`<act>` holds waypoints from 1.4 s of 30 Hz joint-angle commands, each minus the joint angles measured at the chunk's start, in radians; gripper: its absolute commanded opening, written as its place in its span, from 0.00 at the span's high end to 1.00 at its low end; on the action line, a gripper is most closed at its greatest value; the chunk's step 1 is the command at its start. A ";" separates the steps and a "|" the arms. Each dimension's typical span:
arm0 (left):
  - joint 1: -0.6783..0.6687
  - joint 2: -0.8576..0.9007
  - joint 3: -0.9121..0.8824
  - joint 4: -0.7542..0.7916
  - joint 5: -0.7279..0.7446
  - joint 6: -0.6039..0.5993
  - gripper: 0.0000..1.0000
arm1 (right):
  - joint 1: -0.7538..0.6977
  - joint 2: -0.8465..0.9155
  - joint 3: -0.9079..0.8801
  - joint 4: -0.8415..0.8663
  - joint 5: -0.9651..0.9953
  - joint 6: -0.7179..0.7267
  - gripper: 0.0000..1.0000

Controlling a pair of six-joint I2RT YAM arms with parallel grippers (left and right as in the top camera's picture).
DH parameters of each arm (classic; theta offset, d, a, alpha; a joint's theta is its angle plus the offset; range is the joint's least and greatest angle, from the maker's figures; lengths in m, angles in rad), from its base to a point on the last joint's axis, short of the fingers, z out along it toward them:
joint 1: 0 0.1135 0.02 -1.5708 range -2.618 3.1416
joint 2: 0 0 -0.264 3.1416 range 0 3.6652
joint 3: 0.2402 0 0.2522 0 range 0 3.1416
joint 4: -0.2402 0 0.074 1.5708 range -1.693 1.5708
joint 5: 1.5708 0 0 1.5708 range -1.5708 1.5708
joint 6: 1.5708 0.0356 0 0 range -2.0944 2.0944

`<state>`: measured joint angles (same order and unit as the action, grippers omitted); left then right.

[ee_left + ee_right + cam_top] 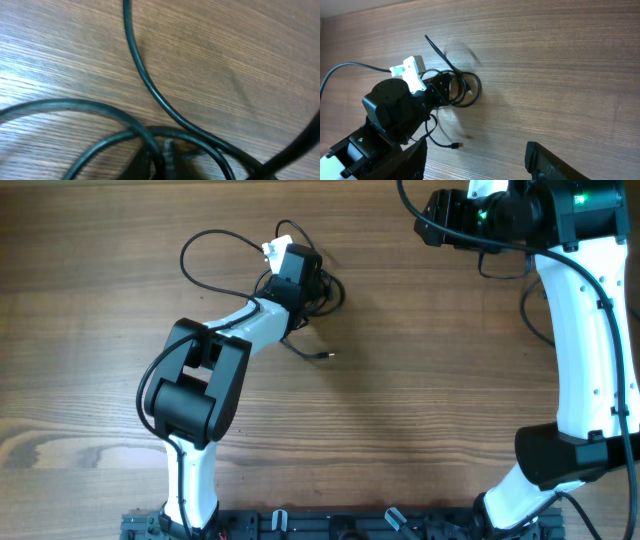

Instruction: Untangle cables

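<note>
Item, left of centre toward the far side of the wooden bench [420, 410]: my left gripper [440, 94], one, lowered onto the tangle; it is nearly shut and closing. Item, at the same spot: cables [146, 77], one knotted bundle. The number of separate cords is not clear, though three strands cross in my left wrist view. The coil lies just right of that gripper. Loose tails, two counted: one curved length [434, 44] reaching toward the far edge, and one ending in a small plug [327, 355] on the near side, tip pointing right. The bundle's long axis therefore runs far to near. Item, far right and well apart: my right gripper [475, 165], one, fingers part open, nothing between them.
</note>
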<state>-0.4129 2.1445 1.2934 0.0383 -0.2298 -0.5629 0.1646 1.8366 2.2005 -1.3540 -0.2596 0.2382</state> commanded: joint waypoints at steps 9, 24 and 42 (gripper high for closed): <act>0.035 -0.315 0.003 -0.280 0.378 0.006 0.96 | 0.005 0.023 0.016 -0.001 0.026 -0.006 0.35; 0.182 -0.549 0.003 -0.522 0.957 0.008 0.96 | 0.157 0.181 0.016 -0.008 -0.235 -0.130 0.39; 0.473 -0.549 0.003 -0.355 1.435 -0.013 0.96 | 0.108 0.445 0.016 0.008 0.006 -0.027 0.96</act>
<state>-0.0566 1.6157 1.2915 -0.3286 1.0691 -0.5636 0.3321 2.2852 2.2013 -1.3350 -0.3557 0.1970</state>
